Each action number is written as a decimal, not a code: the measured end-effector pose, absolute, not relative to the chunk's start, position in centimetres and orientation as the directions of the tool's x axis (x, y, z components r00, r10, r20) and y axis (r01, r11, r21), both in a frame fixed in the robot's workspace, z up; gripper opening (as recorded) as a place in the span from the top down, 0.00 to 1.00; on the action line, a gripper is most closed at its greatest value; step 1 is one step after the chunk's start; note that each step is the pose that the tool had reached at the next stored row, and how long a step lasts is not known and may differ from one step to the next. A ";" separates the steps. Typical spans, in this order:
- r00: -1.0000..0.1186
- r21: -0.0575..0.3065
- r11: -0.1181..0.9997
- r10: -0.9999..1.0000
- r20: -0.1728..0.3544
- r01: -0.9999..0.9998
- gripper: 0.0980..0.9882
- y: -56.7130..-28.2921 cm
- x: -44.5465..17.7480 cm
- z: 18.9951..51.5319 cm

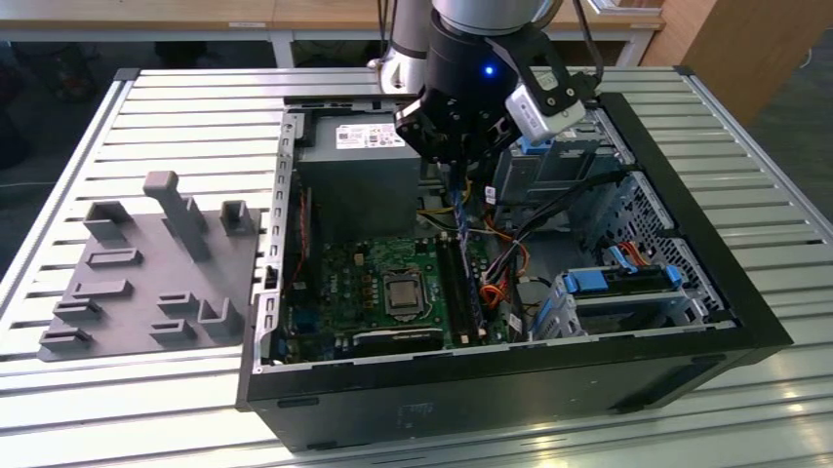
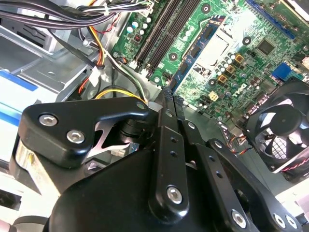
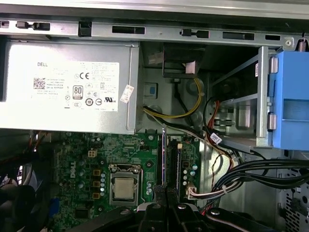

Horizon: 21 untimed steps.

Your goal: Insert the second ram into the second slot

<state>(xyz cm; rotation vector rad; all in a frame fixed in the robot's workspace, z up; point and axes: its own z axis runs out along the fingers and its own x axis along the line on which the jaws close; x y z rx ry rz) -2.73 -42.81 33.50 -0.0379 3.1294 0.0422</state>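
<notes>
Exterior view: the gripper (image 1: 462,181) hangs over the open computer case (image 1: 521,385), which lies on its side on a slatted metal table (image 1: 195,107); a grey fixture tray (image 1: 143,283) sits at 9 o'clock from the case, apart from it. Inside the case the power supply (image 1: 358,185) lies at 12 o'clock from the green motherboard (image 1: 371,278); the CPU socket (image 1: 401,292) is near the board's middle, with the long black memory slots (image 1: 458,283) just beside it at 3 o'clock; blue drive-bay latches (image 1: 625,281) stand farther out toward 3 o'clock. The gripper is above the 12 o'clock end of the slots, near the power supply's edge.

In the first wrist view the fingers (image 3: 153,209) are drawn narrow, pinching the second ram (image 3: 163,154); the stick shows edge-on as a thin blue strip reaching out from the fingertips, over the memory slots, lined up parallel to the slots but not seated in them. The second wrist view shows the same thin blue edge (image 2: 193,58) running from the closed fingertips; a black fan (image 2: 282,130) sits at the board's far side. Whether either slot already holds a stick, I cannot tell.
</notes>
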 end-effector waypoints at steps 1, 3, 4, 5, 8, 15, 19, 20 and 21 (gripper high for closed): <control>-1.000 0.027 0.999 -0.024 -0.012 -0.024 0.97 -42.8 -2.7 33.5; -1.000 0.027 0.999 -0.024 -0.012 -0.024 0.97 -42.8 -2.7 33.4; -1.000 0.027 0.999 -0.024 -0.011 -0.024 0.97 -42.8 -2.7 33.4; -1.000 0.027 0.999 -0.024 -0.010 -0.024 0.97 -42.8 -2.7 33.3; -1.000 0.027 0.999 -0.024 -0.009 -0.024 0.97 -42.8 -2.7 33.2; -1.000 0.027 0.999 -0.024 -0.008 -0.024 0.97 -42.8 -2.7 33.0; -1.000 0.027 0.999 -0.024 -0.008 -0.024 0.97 -42.8 -2.7 32.8; -1.000 0.027 0.999 -0.024 -0.008 -0.024 0.97 -42.8 -2.7 32.8; -1.000 0.027 0.999 -0.024 -0.008 -0.024 0.97 -42.8 -2.7 32.8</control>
